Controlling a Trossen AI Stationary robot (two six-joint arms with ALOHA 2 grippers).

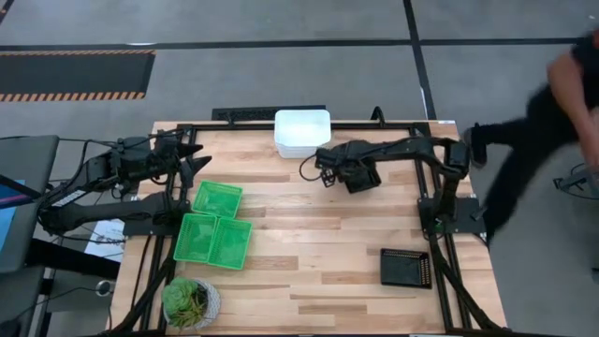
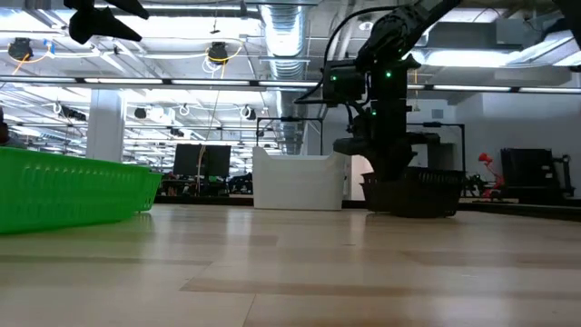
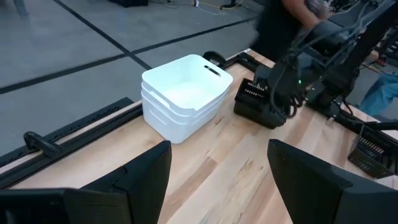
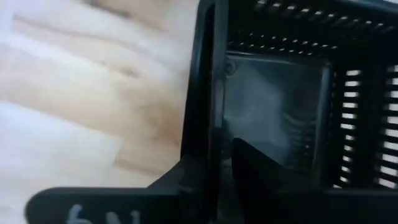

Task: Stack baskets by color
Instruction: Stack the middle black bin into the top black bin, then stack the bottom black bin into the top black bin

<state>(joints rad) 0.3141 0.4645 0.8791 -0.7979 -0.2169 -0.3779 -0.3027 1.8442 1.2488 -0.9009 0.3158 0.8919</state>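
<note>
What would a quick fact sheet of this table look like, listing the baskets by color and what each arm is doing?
white baskets: stacked at the table's far edge
green baskets: three, unstacked, clustered on the left side
black basket: under the right gripper, near the white stack
second black basket: alone on the right side, near edge
right gripper: down at the black basket, one finger inside its wall
left gripper: open, raised, holding nothing
potted plant: near left corner

1. Open table (image 1: 318, 253): centre and near edge.
2. Left blocked: green baskets (image 1: 213, 229), potted plant (image 1: 191, 301).
3. Far edge blocked: white baskets (image 1: 302, 132).
4. Right corner: black basket (image 1: 405, 268).
</note>
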